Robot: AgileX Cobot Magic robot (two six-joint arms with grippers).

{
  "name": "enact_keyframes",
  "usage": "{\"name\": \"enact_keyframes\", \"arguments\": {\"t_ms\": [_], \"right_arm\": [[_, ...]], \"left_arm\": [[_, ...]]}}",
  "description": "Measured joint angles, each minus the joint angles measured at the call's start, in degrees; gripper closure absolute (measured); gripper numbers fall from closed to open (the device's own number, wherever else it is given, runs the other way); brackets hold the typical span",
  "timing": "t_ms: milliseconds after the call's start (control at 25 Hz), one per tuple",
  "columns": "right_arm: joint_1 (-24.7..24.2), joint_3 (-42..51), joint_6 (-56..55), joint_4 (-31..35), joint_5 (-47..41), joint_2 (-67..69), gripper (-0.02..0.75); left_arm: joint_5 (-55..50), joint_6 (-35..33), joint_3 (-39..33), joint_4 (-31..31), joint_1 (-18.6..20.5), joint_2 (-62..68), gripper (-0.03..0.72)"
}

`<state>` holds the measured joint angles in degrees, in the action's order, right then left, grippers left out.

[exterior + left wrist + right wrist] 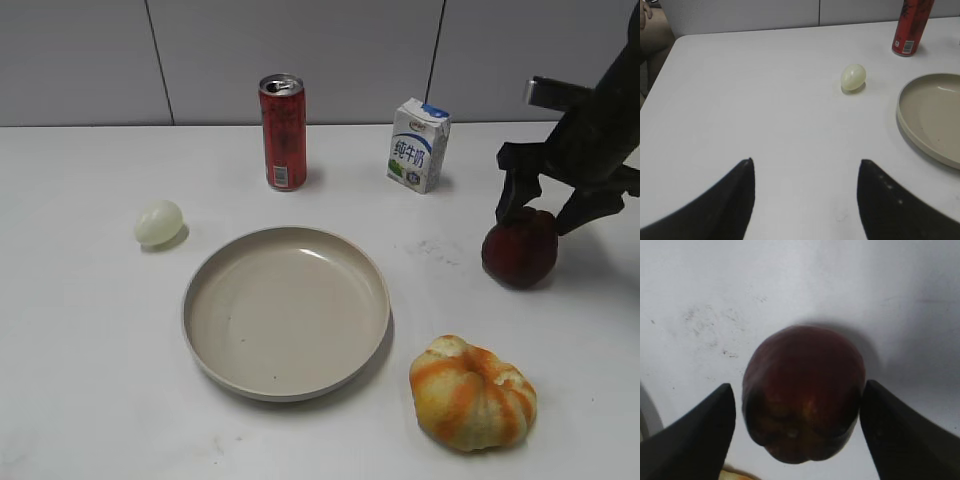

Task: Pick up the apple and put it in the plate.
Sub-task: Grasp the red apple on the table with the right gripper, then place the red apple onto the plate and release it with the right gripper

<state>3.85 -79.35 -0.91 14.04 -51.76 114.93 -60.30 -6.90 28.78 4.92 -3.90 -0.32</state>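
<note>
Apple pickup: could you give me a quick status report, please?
Right gripper open, straddling apple on table, not closed yet. Left gripper open, idle. Plate empty; path to it clear.

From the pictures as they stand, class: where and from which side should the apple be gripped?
Grip the apple across its widest middle, coming from above. It sits on the table, rounded and narrowing downward, and the right gripper already straddles it, jaws open on either flank.

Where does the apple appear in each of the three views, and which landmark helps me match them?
Exterior view: the apple lies at the right, on the table under the right end effector.
Left wrist view: not in it.
Right wrist view: the apple fills the centre, between the open fingers.
Shared landmark: the plate, at the centre of the exterior view and at the right edge of the left wrist view.
</note>
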Motion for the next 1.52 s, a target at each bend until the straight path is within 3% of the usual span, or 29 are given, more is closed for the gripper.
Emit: {"name": "enact_keyframes", "arguments": {"t_ms": [360, 600, 720, 880, 1200, 1320, 1520], "right_arm": [[0.0, -1.56, -0.05, 0.11, -2.39, 1.98, 0.151], [1.54, -8.28, -0.12, -0.14, -9.66, 2.63, 0.152], [5.58, -11.87, -0.37, -0.26, -12.38, 2.63, 0.152], [14.98, -14.64, -0.66, -0.26, -13.19, 2.63, 0.152], [32.46, -15.09, -0.84, -1.16, -5.27, 3.05, 0.153], [35.37, -15.09, -0.89, -2.13, -1.65, 3.65, 0.153], [36.28, -15.09, -0.89, -2.98, 0.13, 5.88, 0.153]], "left_arm": [[0.0, 0.0, 0.0, 0.0, 0.0, 0.0, 0.197], [0.0, 0.0, 0.0, 0.0, 0.0, 0.0, 0.197], [0.0, 0.0, 0.0, 0.0, 0.0, 0.0, 0.197], [0.0, 0.0, 0.0, 0.0, 0.0, 0.0, 0.197], [0.0, 0.0, 0.0, 0.0, 0.0, 0.0, 0.197], [0.0, 0.0, 0.0, 0.0, 0.0, 0.0, 0.197], [0.0, 0.0, 0.0, 0.0, 0.0, 0.0, 0.197]]}}
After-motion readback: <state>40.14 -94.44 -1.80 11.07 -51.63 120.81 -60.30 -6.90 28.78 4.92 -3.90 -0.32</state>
